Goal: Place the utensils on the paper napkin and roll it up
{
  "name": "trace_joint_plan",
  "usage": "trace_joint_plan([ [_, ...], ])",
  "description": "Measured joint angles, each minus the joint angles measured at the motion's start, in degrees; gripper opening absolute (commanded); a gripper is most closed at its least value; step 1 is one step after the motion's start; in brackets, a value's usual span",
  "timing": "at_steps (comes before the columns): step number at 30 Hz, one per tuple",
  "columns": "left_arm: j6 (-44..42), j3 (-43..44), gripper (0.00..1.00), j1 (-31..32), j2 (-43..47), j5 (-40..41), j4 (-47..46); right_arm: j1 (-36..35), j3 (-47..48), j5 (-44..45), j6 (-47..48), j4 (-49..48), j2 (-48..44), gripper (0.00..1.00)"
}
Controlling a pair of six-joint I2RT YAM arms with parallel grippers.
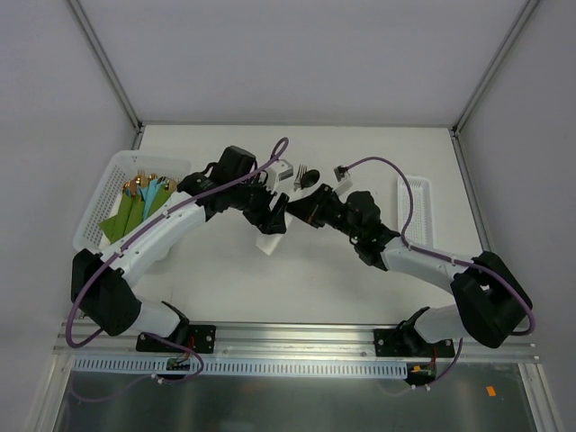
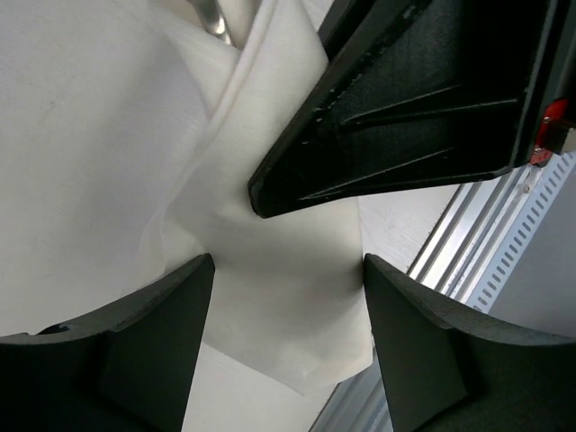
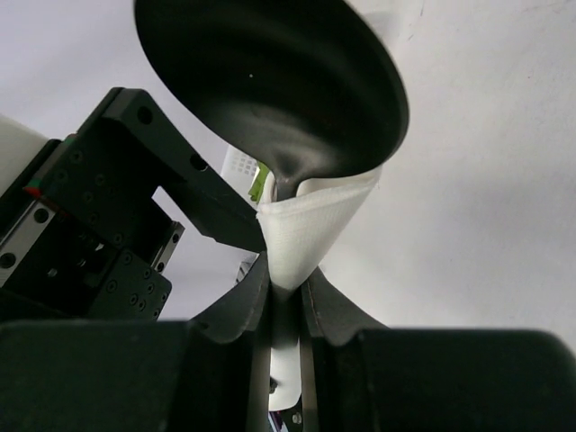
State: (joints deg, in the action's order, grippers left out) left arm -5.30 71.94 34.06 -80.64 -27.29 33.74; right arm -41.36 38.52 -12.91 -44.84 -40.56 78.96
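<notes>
The white paper napkin [image 3: 315, 225] is wrapped around the handle of the black spoon [image 3: 270, 90], whose bowl sticks out past the wrap. My right gripper [image 3: 286, 288] is shut on this wrapped napkin. In the top view the right gripper [image 1: 293, 209] holds the bundle at the table's middle, with the spoon bowl [image 1: 309, 178] and the fork tines [image 1: 300, 171] pointing to the far side. The napkin's loose end [image 1: 270, 241] hangs toward the near side. My left gripper [image 2: 288, 270] is open, its fingers either side of the hanging napkin [image 2: 279, 324], close against the right gripper [image 2: 423, 99].
A white basket [image 1: 103, 193] at the left holds green and teal cloths [image 1: 135, 211] with gold cutlery. A narrow white tray [image 1: 415, 211] lies at the right. The two arms meet at the table's middle.
</notes>
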Motion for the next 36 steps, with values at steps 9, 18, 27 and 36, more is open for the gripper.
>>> trace_joint_plan([
  [9,3.3,0.0,0.70,-3.4,0.0,-6.3,-0.8,0.3,-1.3,-1.3,-1.4,-4.8,-0.5,0.00],
  [18,7.6,0.0,0.70,-7.2,0.0,-16.4,-2.4,0.5,-1.7,-3.3,-3.8,-10.8,-0.5,0.00],
  [27,11.9,-1.7,0.63,-9.0,-0.3,-26.4,-5.4,0.6,-1.7,-5.2,-5.7,-15.0,1.1,0.00],
  [36,18.2,-4.2,0.53,-12.4,-3.0,-35.6,-9.5,0.8,-1.8,-6.5,-7.6,-19.1,2.5,0.00],
])
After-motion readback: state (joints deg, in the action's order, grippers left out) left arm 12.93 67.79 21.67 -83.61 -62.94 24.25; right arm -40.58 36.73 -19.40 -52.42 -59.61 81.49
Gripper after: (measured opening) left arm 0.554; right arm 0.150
